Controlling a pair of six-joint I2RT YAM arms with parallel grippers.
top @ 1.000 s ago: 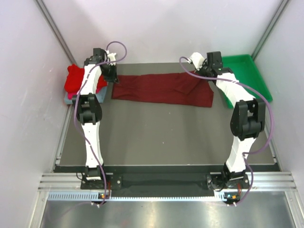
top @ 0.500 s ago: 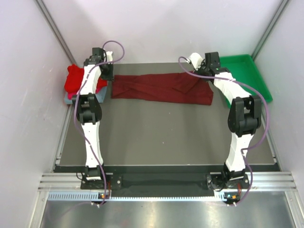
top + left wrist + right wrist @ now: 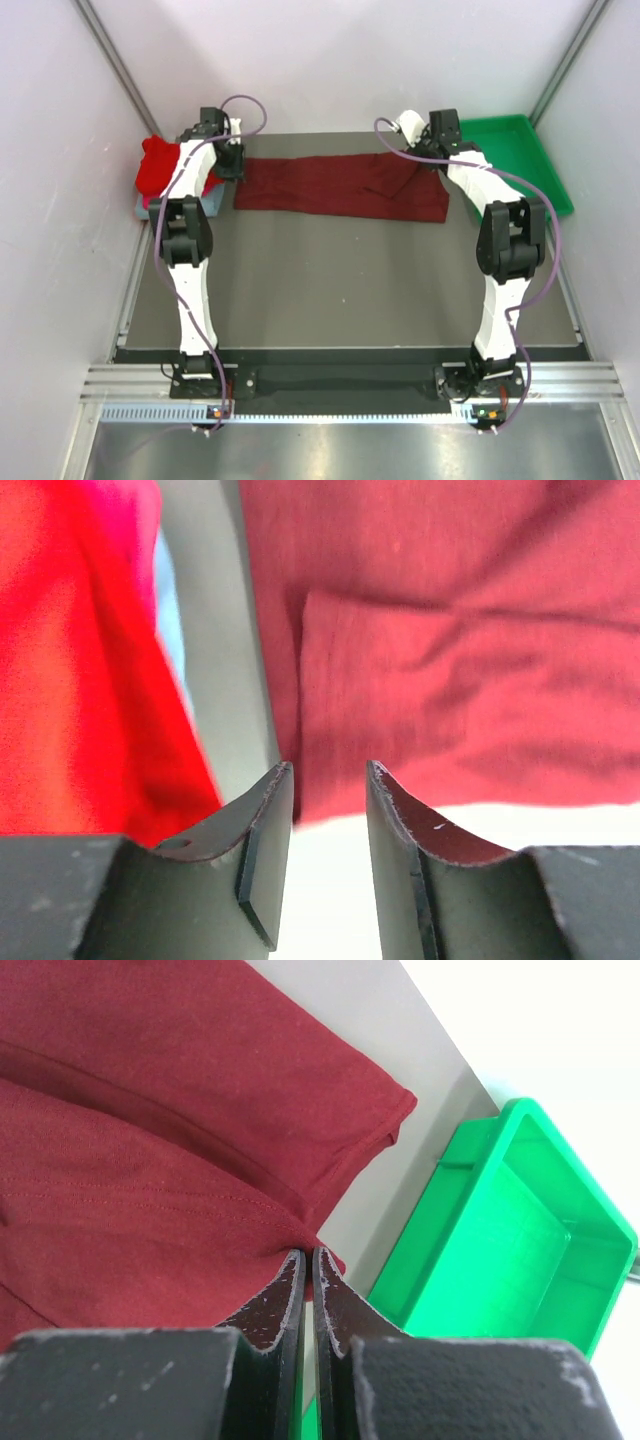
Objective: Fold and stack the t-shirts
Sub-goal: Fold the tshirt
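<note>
The maroon t-shirt (image 3: 340, 187) is lying on the counter (image 3: 330, 280) as a long, narrow band, folded lengthwise and running parallel to the far edge. Its surface is showing several creases, and on the right side they are converging toward the right arm.

The left end effector (image 3: 232, 160) is standing at the left end of this band. In the left wrist view its jaws are standing apart with a clear gap, and nothing is sitting between them; the edge of the maroon cloth is lying just beyond the fingertips (image 3: 278, 780).

The right end effector (image 3: 308, 1253) is sitting at the far right corner of the band. Its jaws are pressed almost together and are pinching a small fold of the maroon t-shirt, with the cloth gathering at the tips.

At the far left corner of the counter a small stack is resting: the bright red t-shirt (image 3: 160, 165) is lying on top, a thin strip of the pink t-shirt (image 3: 150, 201) is showing under it, and the grey-blue t-shirt (image 3: 213, 201) is at the bottom. The stack is close to the left end of the maroon band.

The green tray (image 3: 520, 165) is sitting at the far right corner, just beside the right end of the band.
</note>
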